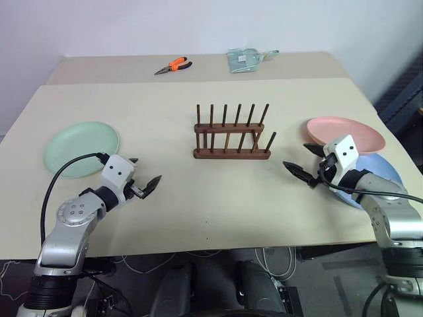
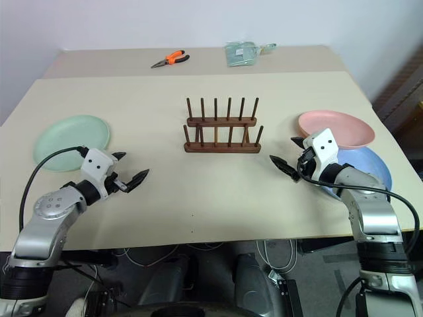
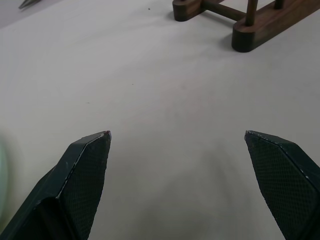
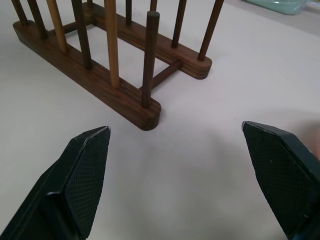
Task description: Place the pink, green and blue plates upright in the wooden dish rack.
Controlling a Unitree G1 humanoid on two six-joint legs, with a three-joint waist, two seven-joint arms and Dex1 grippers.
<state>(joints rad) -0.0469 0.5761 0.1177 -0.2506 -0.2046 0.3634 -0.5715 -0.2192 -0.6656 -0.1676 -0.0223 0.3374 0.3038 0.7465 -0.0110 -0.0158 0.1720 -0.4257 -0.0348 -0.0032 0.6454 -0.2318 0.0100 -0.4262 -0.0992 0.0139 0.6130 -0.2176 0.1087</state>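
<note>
- At table center sits the wooden dish rack (image 1: 232, 135), dark brown, 2 base rails with rows of thin upright pegs, all slots bare.
- Green plate (image 1: 81, 148) lies flat near the table's left edge, well apart from the rack.
- Pink plate (image 1: 346, 134) lies flat on the right side, its near edge overlapping the blue plate (image 2: 370, 166), which lies flat closer to the table's front edge.
- Left gripper (image 1: 144, 178) hovers over bare tabletop, just beside the green plate on the rack side, pointing toward center; the 2 fingers are spread wide with nothing between them, left wrist view shows bare table in the gap and the rack's end beyond.
- Right gripper (image 1: 303, 163) hovers left of the pink and blue plates, pointing toward the rack; fingers spread wide, nothing in its grasp, right wrist view shows the rack's near end (image 4: 115, 75) close ahead.
- Table (image 1: 198, 198) is light beige; a 2nd tabletop butts against it at the back.
- Orange-handled pliers (image 1: 174, 66) rest on the far tabletop, left of center.
- Pale green packet (image 1: 244, 59) lies on the far tabletop, right of the pliers.
</note>
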